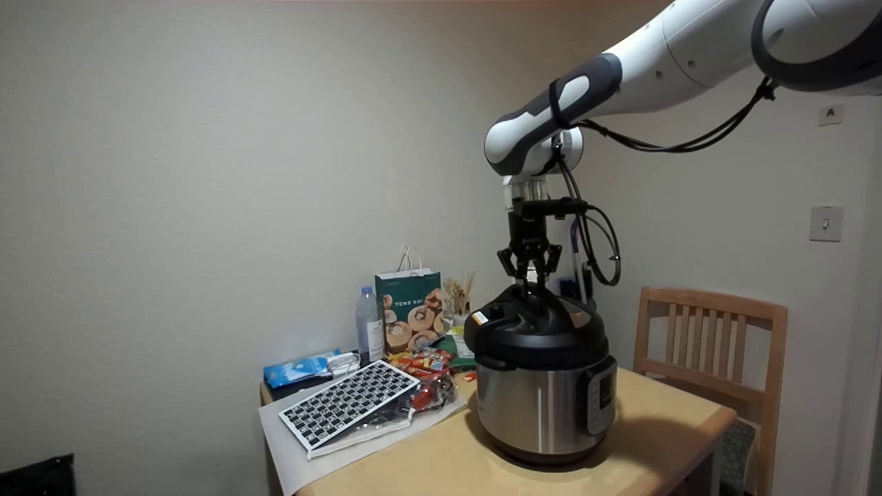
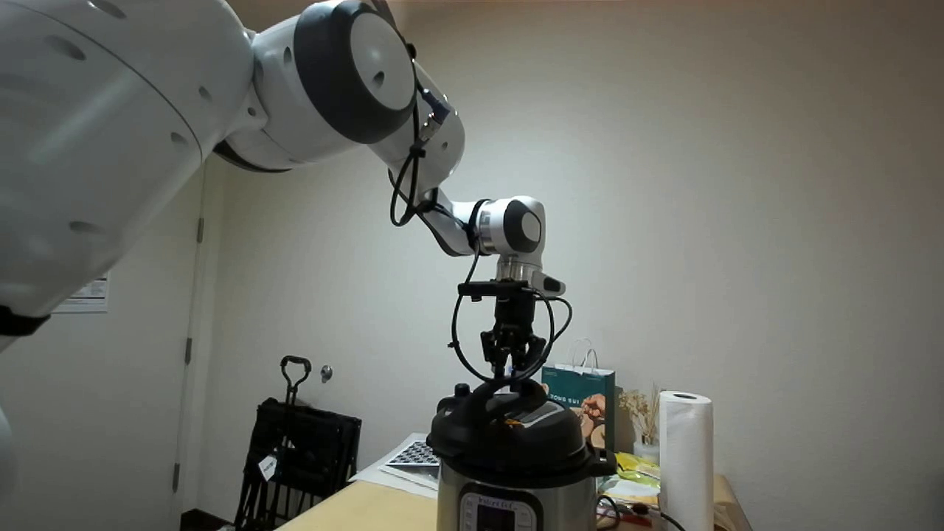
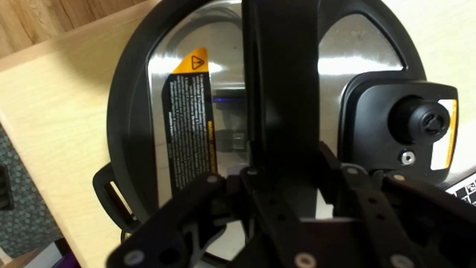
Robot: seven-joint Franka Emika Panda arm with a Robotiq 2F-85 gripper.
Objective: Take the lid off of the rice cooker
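— While your gripper (image 1: 532,286) is at its arched black handle (image 3: 288,93), the round black domed lid (image 1: 544,348) sits level on the cylindrical brushed-steel rice cooker (image 1: 527,406), covering it, as both exterior views show you.

— And how do your fingers (image 3: 333,160) stand?

— In the wrist view you have one against each side of the handle, so you are pinching the lid by it, from above.

— What lies around the handle?

— Shiny steel panels (image 3: 357,41), with a black-and-orange warning label (image 3: 189,130) to one side of the handle and a round black valve knob (image 3: 429,123) to the other.

— And under the cooker?

— A pale wooden surface (image 1: 413,475). In an exterior view you can see a black-and-white checkered board (image 1: 348,406) over a white sheet (image 1: 284,455). Farther back, a clear plastic bottle (image 1: 372,331) with a blue cap stands beside a dark green paper bag (image 1: 400,286), and beige dried stalks (image 1: 456,293) rise just beside the bag.

— Anything farther out?

— In an exterior view, a white paper-towel roll (image 2: 686,464) stands upright past the cooker. You also have a light wooden chair (image 1: 713,303) with a slatted back beyond the surface's edge.
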